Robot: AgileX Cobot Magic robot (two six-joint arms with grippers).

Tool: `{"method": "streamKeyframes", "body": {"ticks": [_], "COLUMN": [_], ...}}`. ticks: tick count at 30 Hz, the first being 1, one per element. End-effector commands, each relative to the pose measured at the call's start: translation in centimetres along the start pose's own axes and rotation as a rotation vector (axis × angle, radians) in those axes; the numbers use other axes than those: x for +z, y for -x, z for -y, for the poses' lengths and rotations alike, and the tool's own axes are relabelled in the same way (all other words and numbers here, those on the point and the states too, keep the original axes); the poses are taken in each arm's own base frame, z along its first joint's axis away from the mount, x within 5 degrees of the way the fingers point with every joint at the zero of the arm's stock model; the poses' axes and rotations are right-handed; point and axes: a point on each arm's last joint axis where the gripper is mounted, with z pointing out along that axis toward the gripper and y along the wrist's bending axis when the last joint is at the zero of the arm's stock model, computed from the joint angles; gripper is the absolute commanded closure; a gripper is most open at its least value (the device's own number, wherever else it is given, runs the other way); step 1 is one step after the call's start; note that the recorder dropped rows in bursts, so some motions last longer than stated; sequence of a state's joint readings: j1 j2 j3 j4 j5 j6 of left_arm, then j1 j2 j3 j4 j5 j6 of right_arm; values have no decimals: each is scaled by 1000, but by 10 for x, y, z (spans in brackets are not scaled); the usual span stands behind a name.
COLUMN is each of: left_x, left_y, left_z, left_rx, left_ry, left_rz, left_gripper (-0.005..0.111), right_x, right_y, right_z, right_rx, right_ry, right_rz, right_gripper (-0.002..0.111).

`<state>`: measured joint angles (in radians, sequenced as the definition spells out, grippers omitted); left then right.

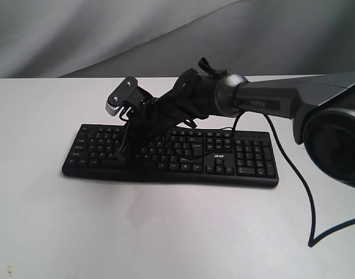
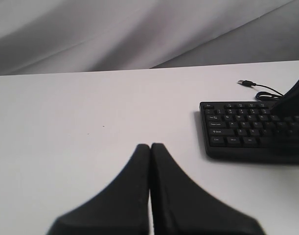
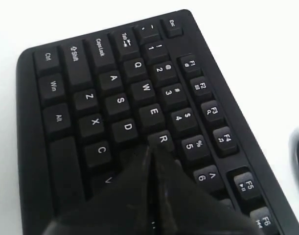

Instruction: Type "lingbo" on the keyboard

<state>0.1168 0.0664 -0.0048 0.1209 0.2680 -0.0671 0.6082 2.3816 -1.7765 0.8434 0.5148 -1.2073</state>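
The black keyboard [image 1: 223, 164] lies flat on the white table [image 1: 165, 232], its "acer" logo near its right part. My right gripper [image 1: 135, 141] reaches across from the right and points down at the left half of the keys. In the right wrist view the right gripper [image 3: 149, 150] is shut, its tips over the key just past D and beside R on the keyboard [image 3: 90, 98]; I cannot tell whether they touch. My left gripper [image 2: 150, 146] is shut and empty over bare table, away from the keyboard's [image 2: 237, 129] Ctrl end.
The keyboard's thin cable with its USB plug [image 2: 245, 82] lies loose behind its left end. A black arm cable [image 1: 305, 192] loops over the table to the right of the keyboard. Grey cloth [image 1: 107, 35] hangs behind the table.
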Motion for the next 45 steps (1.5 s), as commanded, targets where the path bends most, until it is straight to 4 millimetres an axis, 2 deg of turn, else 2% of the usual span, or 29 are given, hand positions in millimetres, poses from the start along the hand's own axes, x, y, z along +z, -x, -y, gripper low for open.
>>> {"method": "streamKeyframes", "body": {"ticks": [1,6,38,45], "left_x": [1,1,1,1], "left_y": [-1,-1,-1,-1], "left_z": [0,0,0,0], "left_rx": [-5,-5,-5,-5], "left_ry": [-3,-3,-3,-3], "left_rz": [-5,-5,-5,-5], "left_gripper": [106,106,106,106], "right_x": [-1,6,6,13], "right_y": [3,-3,-5,-12], "right_z": [0,-1,-1,-2], "right_rx": [-4,9,16,27], "right_ry": [-2,9,17,28], "right_rz": [13,-4,-14,-31], "right_gripper": [108,108,108,108]}}
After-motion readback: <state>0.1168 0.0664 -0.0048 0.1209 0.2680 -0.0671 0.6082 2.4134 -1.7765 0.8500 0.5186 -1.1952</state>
